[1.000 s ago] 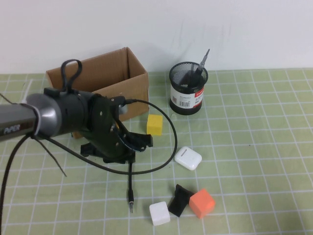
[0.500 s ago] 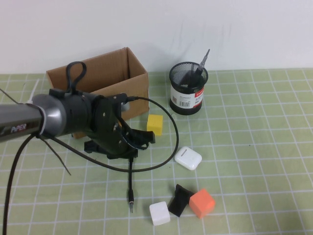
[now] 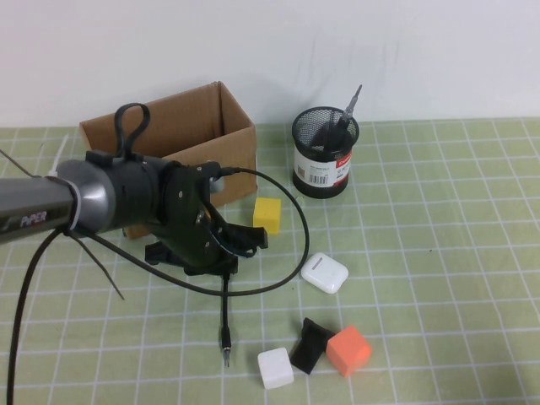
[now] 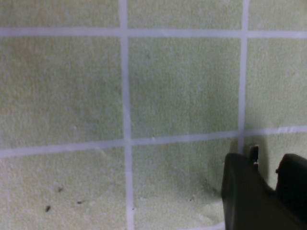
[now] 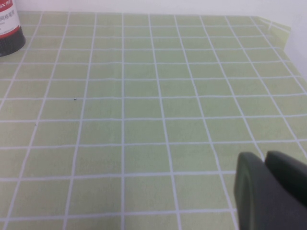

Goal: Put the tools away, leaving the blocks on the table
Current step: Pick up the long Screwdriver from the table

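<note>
Barely shifted, left claw (image 3: 240, 245) hovers, grip unclear, over green-gridded table (image 3: 439, 253); right claw (image 5: 273, 191) pressed together.

Lab bench: gridded green table (image 3: 439, 253), blank wall (image 3: 337, 42).

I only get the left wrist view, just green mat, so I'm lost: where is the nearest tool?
Observer: The thin black rod lies on the table, just nearer the robot than the left end effector.
Operator: Any tools already stored?
Observer: The screwdriver stands in the black mesh cup beside the cardboard box.
Operator: Where's the other arm?
Observer: The right end effector shows only in its own wrist view, above bare mat.
</note>
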Controlling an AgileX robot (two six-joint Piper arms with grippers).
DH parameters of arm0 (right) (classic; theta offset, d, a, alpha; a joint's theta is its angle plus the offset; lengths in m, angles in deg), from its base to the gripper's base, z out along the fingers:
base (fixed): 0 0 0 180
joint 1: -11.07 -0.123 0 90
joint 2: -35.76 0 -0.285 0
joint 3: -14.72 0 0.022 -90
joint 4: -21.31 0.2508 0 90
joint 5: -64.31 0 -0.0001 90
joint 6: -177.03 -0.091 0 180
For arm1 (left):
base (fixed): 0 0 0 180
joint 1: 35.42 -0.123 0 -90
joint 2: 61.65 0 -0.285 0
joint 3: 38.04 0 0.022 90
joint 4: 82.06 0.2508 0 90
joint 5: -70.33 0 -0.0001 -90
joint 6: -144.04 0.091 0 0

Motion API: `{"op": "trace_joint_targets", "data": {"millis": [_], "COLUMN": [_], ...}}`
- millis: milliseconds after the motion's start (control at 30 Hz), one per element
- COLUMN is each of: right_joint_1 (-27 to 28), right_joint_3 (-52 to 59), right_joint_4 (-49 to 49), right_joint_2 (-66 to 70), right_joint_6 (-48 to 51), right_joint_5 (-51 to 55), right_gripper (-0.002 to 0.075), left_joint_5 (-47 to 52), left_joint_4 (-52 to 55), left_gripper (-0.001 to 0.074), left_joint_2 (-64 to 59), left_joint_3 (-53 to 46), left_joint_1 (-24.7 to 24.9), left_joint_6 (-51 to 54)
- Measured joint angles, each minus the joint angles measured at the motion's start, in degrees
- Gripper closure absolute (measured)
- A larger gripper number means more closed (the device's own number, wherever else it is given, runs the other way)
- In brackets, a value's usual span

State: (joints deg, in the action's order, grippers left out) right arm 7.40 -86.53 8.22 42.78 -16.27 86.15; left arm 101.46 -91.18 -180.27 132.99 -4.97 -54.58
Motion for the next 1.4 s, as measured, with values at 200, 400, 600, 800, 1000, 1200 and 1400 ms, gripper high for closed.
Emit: {"op": "trace_joint_targets", "data": {"millis": [200,400,600,800,1000,1200,1400], "right_joint_1": [0.00,0.00,0.00,0.00,0.00,0.00,0.00], "right_joint_3": [0.00,0.00,0.00,0.00,0.00,0.00,0.00], "right_joint_4": [0.00,0.00,0.00,0.00,0.00,0.00,0.00], "right_joint_2": [0.00,0.00,0.00,0.00,0.00,0.00,0.00], "right_joint_6": [0.00,0.00,0.00,0.00,0.00,0.00,0.00], "right_joint_5": [0.00,0.00,0.00,0.00,0.00,0.00,0.00], "right_gripper": [0.0733,0.0733,0.0733,0.0733,0.0733,0.0733,0.0733], "left_joint_5": [0.97,1.72,1.84,1.96,2.06,1.81,1.53], "left_joint_4": [0.00,0.02,0.02,0.02,0.48,0.48,0.48], "left_gripper": [0.0586,0.0586,0.0587,0.0595,0.0707,0.0712,0.0713], "left_joint_2": [0.00,0.00,-0.09,-0.23,-0.23,-0.11,1.96], "left_joint_3": [0.22,0.33,0.43,0.40,0.40,0.40,-0.70], "left_joint_1": [0.00,0.00,0.00,0.00,0.00,0.00,0.96], "left_joint_6": [0.00,0.00,1.76,4.55,6.74,7.32,7.67]}}
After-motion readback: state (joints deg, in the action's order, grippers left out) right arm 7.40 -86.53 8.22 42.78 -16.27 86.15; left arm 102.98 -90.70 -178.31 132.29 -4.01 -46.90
